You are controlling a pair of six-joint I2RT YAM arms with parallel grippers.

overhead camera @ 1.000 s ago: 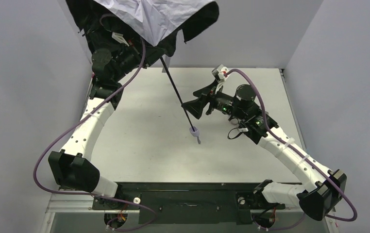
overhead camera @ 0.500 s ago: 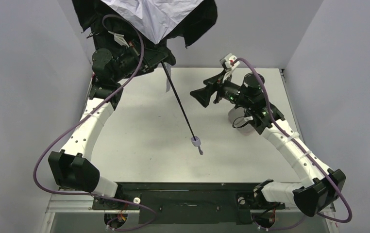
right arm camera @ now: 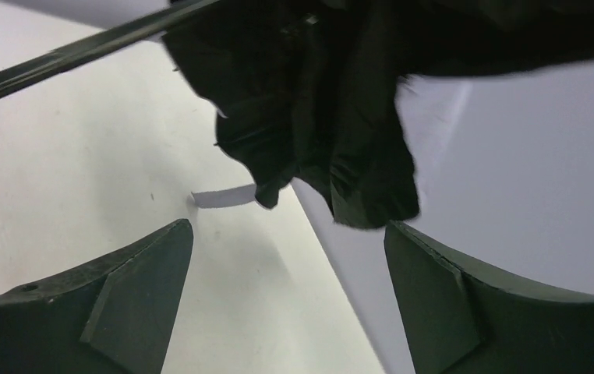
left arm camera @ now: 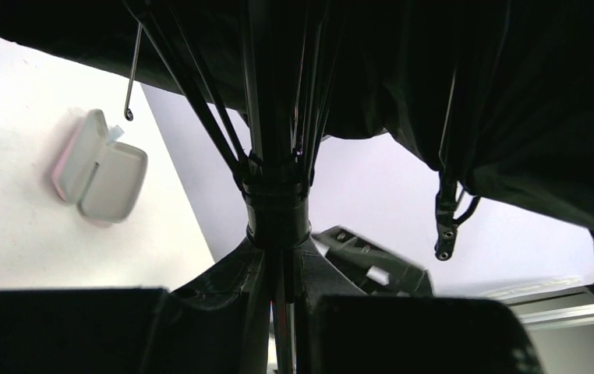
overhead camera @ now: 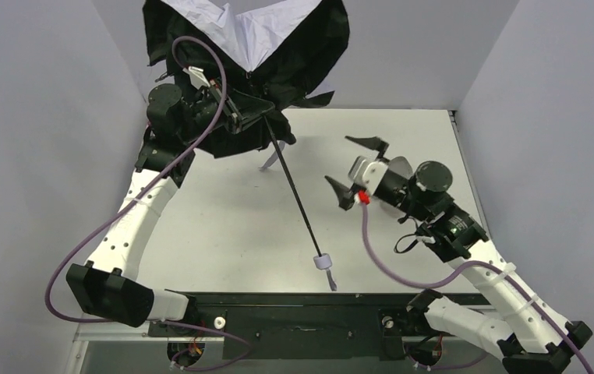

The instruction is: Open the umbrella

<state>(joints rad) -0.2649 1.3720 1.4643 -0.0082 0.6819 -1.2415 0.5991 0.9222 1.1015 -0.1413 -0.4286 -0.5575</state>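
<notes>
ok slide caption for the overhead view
Left gripper holds the partly open umbrella aloft, right gripper open beside its shaft.

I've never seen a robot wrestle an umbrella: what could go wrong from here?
Only the left gripper holds the umbrella, clamped high on its shaft, so the free end with the handle might swing or twist in that grip. The right gripper is open and apart from the shaft; reaching in, it could knock it aside. The canopy hangs around the left arm's purple cable and may snag.
</notes>
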